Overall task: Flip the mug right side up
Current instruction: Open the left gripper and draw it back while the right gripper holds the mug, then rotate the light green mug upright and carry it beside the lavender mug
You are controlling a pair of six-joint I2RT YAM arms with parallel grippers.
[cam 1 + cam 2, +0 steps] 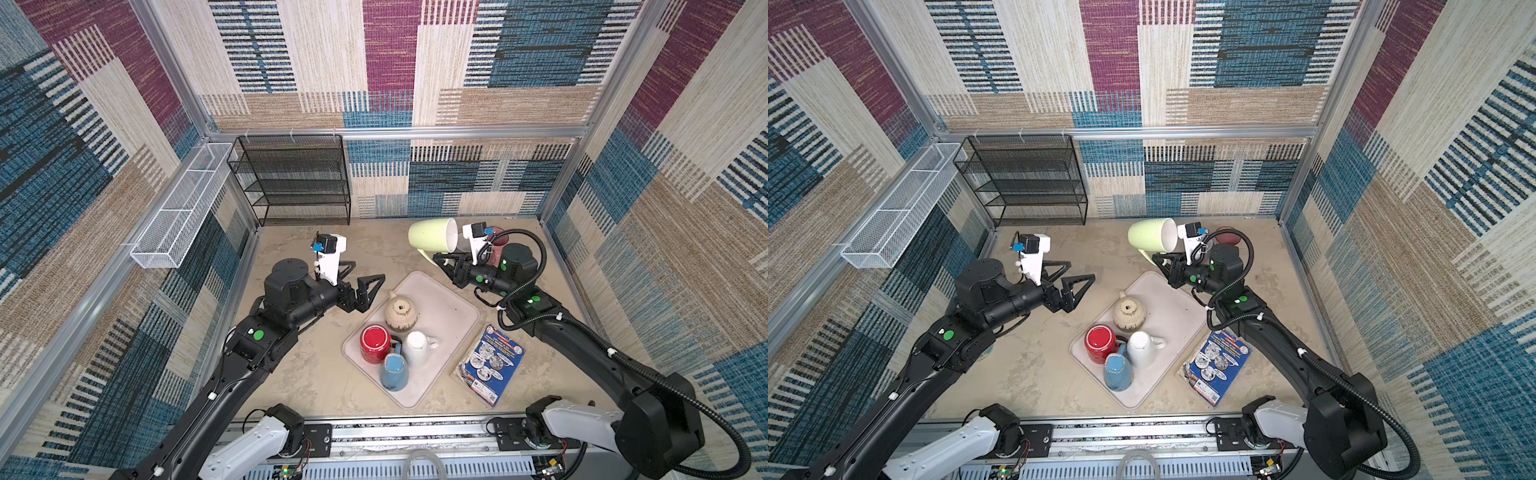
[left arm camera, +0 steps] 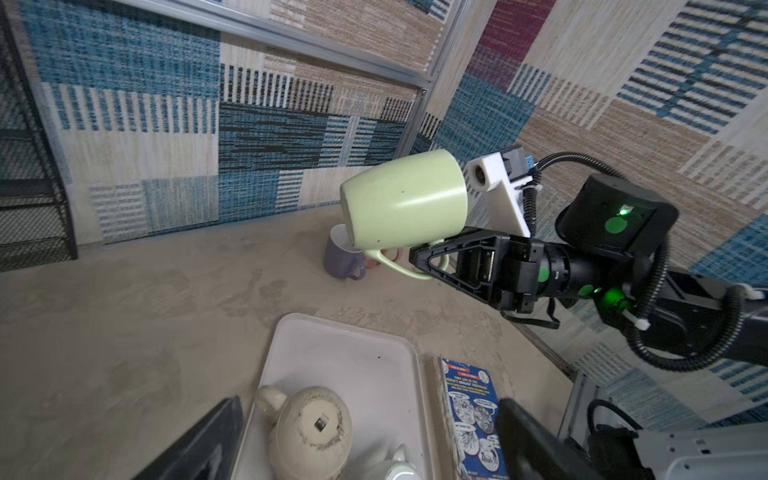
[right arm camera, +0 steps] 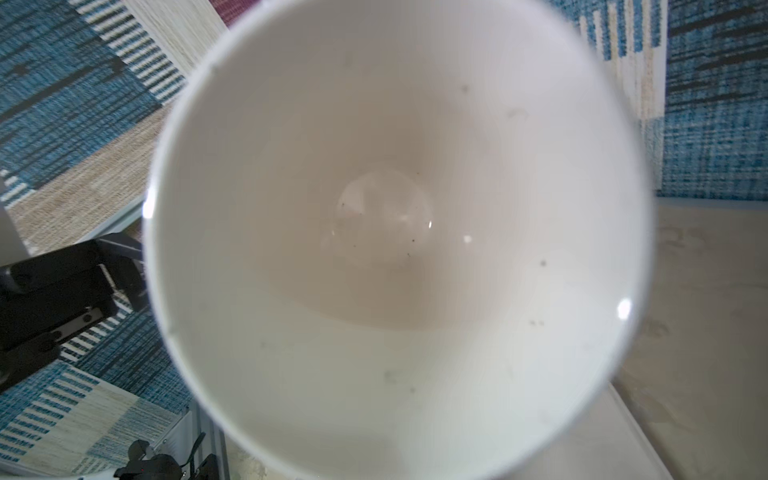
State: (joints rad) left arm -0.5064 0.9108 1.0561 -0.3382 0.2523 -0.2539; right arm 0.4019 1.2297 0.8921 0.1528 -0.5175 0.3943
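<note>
Four tray mugs [image 1: 376,343] near green mug [image 1: 430,235]

Both top views: bright, even, diffuse light from overhead; only faint soft shadows on surface [image 1: 316,386]. Wide-lens bending of frame posts [image 1: 609,79], strongest toward 3 and 9 o'clock edges. Left wrist view: crisp at centre, smeared wall [image 2: 124,104] and black rack [image 2: 33,208] at 9 o'clock; pale sheen along mug [image 2: 405,199] side. Right wrist view: mug interior [image 3: 395,249] fills frame, soft, out of focus; small glare spots on rim at 4 o'clock.
</note>
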